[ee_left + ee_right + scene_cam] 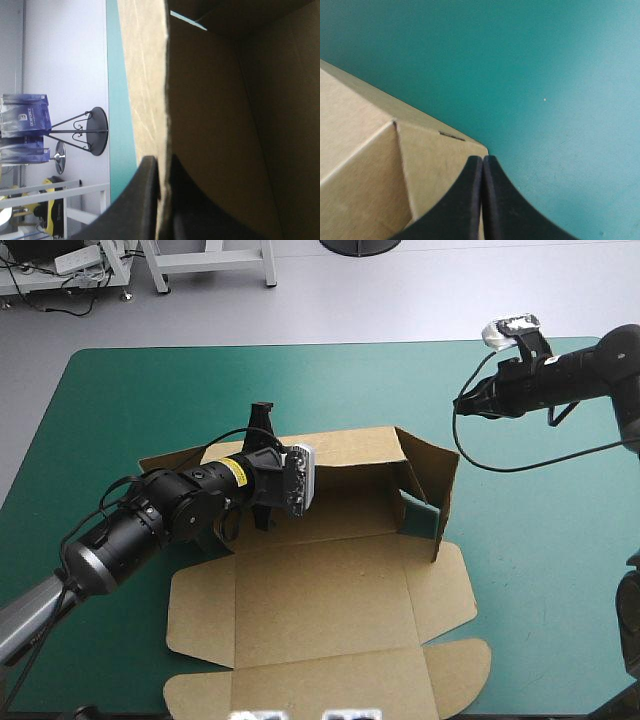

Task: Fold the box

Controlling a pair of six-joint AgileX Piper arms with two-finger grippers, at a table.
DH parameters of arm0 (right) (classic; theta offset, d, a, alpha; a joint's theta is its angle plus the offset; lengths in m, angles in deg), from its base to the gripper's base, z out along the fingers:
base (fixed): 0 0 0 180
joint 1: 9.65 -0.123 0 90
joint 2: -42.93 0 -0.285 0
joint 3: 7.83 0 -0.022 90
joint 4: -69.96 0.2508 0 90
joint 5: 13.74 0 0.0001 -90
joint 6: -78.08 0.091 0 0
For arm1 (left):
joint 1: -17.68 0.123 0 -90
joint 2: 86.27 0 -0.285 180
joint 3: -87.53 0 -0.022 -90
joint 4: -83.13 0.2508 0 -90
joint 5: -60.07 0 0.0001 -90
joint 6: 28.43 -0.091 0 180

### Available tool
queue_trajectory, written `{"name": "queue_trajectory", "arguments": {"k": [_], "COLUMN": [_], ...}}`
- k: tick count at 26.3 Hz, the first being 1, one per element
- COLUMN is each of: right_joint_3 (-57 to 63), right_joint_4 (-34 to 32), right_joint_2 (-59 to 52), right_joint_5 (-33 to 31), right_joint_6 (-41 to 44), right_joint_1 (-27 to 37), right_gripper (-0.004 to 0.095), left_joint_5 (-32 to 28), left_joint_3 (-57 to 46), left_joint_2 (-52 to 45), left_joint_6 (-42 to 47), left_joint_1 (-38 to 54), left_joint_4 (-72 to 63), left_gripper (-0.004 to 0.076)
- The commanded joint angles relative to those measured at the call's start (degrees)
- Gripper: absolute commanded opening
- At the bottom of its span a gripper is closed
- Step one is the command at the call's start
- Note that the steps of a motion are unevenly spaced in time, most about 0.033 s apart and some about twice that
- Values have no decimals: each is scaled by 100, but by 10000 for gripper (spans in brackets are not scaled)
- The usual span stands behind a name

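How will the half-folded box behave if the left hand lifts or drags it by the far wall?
The box is thin board, so it is probably light and likely to slide on the teal-green cover. Held only at the far wall by the left hand, its flat near panels would probably hinge down at the creases.

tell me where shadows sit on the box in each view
High view: the box is darkest in the inner corner by its raised right wall. Left wrist view: the wall pinched by the left gripper is dim inside, lit outside. Right wrist view: no hard shadow near the right gripper.
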Motion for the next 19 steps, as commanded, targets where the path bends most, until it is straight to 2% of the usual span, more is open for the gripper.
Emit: {"name": "queue_trajectory", "arguments": {"k": [1, 8, 19], "right_joint_3": [-194, -194, -194], "right_joint_4": [337, -511, -911], "right_joint_2": [-12, 136, 136], "right_joint_5": [-89, -89, -99], "right_joint_6": [-7, 244, 535], "right_joint_1": [-124, -843, -919], "right_gripper": [-20, -20, -25], "left_joint_5": [-48, -158, 43], "left_joint_3": [98, 98, 148], "left_joint_2": [-197, -271, -476], "left_joint_6": [-480, -468, -468], "left_joint_1": [-4, -4, -4], "left_joint_4": [-774, -1007, -982], "left_gripper": [17, 17, 17]}}
